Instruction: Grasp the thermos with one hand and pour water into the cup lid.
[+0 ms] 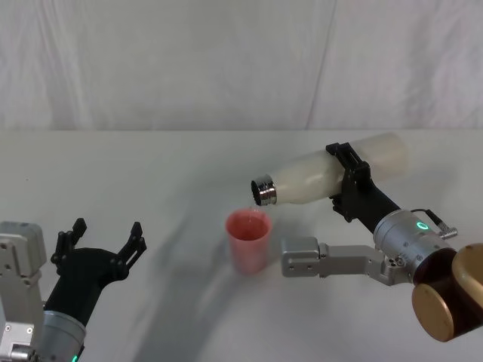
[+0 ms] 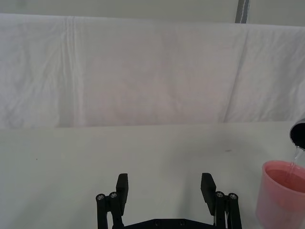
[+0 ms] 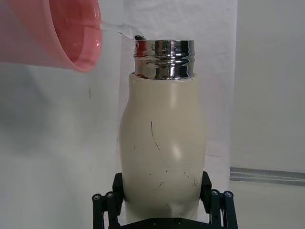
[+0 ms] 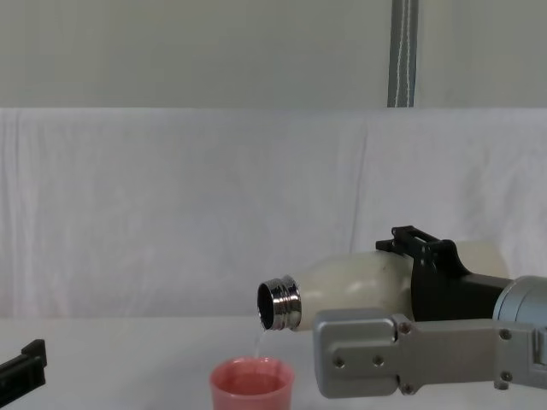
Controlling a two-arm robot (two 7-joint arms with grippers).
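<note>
My right gripper (image 1: 349,177) clamps the thermos (image 1: 332,175) around its body, holding it nearly level above the table (image 1: 181,173), its neck pointing to my left and tipped slightly down. The cup lid (image 1: 248,241) stands upright on the table directly below the mouth, and a thin stream falls from the mouth into it. My left gripper (image 1: 104,240) sits well to the left of the cup lid, fingers spread, nearer to me.
</note>
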